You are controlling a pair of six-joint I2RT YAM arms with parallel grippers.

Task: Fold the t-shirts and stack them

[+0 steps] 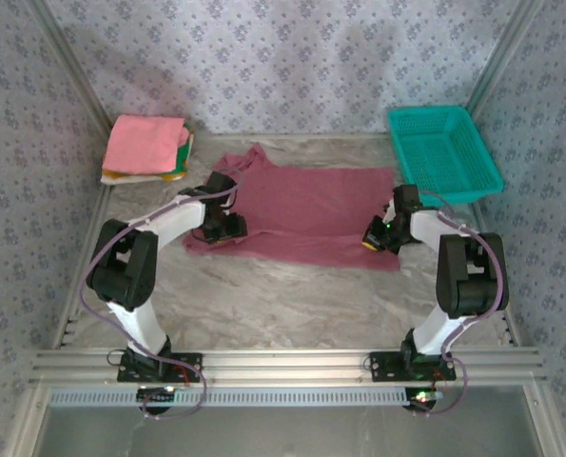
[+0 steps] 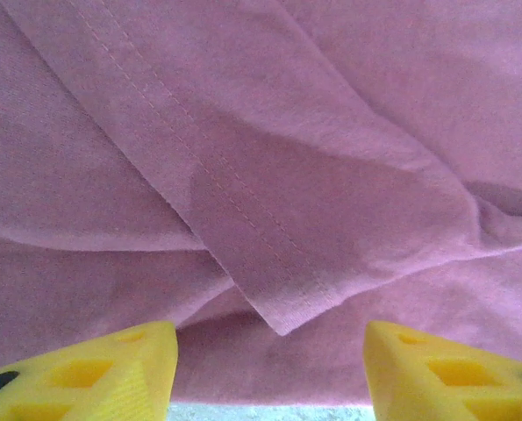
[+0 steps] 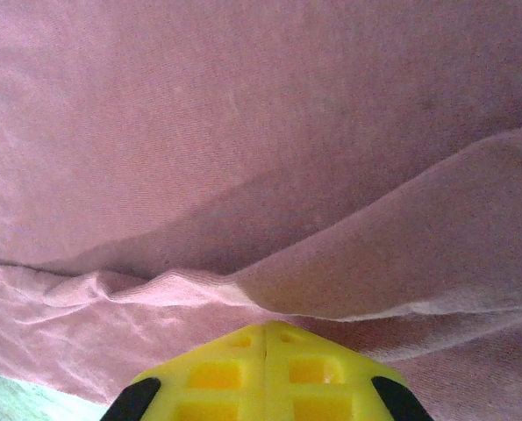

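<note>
Evidently mid-fold: maroon t-shirt [image 1: 306,209] lies spread at table [image 1: 292,305] centre, the folded stack [image 1: 147,148] (pink on top) parked in the far-left corner, likely its destination. Left gripper [image 2: 269,351] hangs unclenched, fingers [image 2: 111,368] either side of a stitched hem corner [image 2: 282,316], probably lining up a pinch. Right gripper [image 3: 265,338] is clenched tight at the shirt's right edge; whether cloth is caught, cannot tell.

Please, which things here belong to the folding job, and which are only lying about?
For the job:
- maroon t-shirt, spread out in the middle
- stack of folded t-shirts, pink on top, far left corner

Only lying about:
- teal basket, far right corner
</note>
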